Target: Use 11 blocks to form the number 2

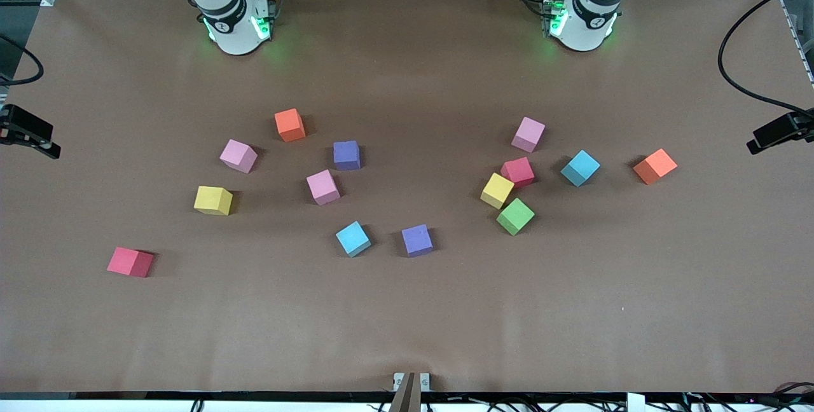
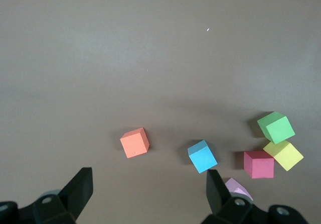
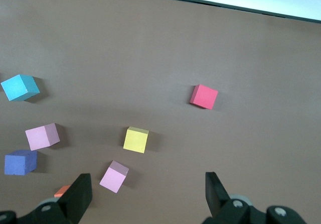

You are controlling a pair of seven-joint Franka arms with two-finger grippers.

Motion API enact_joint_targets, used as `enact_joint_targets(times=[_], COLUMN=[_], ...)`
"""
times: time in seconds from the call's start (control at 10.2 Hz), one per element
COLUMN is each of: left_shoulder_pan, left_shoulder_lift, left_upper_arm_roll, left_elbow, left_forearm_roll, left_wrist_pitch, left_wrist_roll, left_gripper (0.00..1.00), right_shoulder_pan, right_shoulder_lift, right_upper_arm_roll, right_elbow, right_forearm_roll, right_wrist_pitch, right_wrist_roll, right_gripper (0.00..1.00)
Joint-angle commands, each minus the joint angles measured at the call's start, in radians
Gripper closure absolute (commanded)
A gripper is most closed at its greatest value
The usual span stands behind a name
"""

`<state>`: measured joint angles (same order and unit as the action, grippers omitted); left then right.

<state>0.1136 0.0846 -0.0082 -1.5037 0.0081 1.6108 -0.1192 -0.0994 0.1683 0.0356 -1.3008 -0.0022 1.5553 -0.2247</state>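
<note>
a: looking at the bench (image 1: 407,323), we've got nothing built yet — no number 2 anywhere, blocks all loose in two bunches.

b: which claw's closer to what?

a: left claw (image 2: 148,191) hangs high over its own end of the bench, jaws apart, empty. under it: orange block (image 2: 134,142), blue block (image 2: 202,156), red block (image 2: 259,164), w/ a yellow block (image 2: 284,154) touching or nearly touching it, green block (image 2: 276,127) just beside. right claw (image 3: 145,194) is up over the right arm's end, jaws apart too, nothing held. closest beneath it: a pink block (image 3: 114,177) and a yellow one (image 3: 136,139).

b: so each arm takes its own bunch, we reckon. cubes, so no long axis to fuss over, just their skew.

a: yep. the lone red block (image 1: 130,262) sits nearest the front cam, well apart from the rest; the right arm's job, we'd say.

b: count?

a: in the front view we make it 14: 3 pink, 2 yellow, 2 red, 2 purple, 2 blue, 1 green, 2 orange. more than 11, so three stay out.
</note>
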Motion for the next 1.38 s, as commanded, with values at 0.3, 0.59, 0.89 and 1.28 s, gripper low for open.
enact_joint_targets(times=[0.3, 0.59, 0.89, 1.28], left_shoulder_pan=[0.027, 0.047, 0.064, 0.058], left_shoulder_lift=[-0.003, -0.02, 0.042, 0.196], left_upper_arm_roll=[0.033, 0.046, 0.056, 0.053], left_elbow=[0.042, 0.04, 0.036, 0.039], left_forearm_roll=[-0.063, -0.088, -0.088, -0.089], left_wrist_pitch=[-0.002, -0.02, -0.014, 0.037], left_wrist_roll=[-0.011, -0.014, -0.016, -0.031], left_gripper=[0.0, 0.0, 0.0, 0.0], right_shoulder_pan=[0.035, 0.035, 0.087, 0.098], right_shoulder_lift=[0.011, 0.01, 0.023, 0.039], right_upper_arm_roll=[0.004, 0.003, 0.003, 0.003], right_elbow=[-0.003, -0.018, -0.02, -0.074], right_forearm_roll=[-0.004, -0.004, -0.002, -0.002], right_wrist_pitch=[-0.003, -0.021, -0.06, 0.017], right_wrist_roll=[-0.008, -0.013, -0.004, -0.021], right_gripper=[0.0, 0.0, 0.0, 0.0])
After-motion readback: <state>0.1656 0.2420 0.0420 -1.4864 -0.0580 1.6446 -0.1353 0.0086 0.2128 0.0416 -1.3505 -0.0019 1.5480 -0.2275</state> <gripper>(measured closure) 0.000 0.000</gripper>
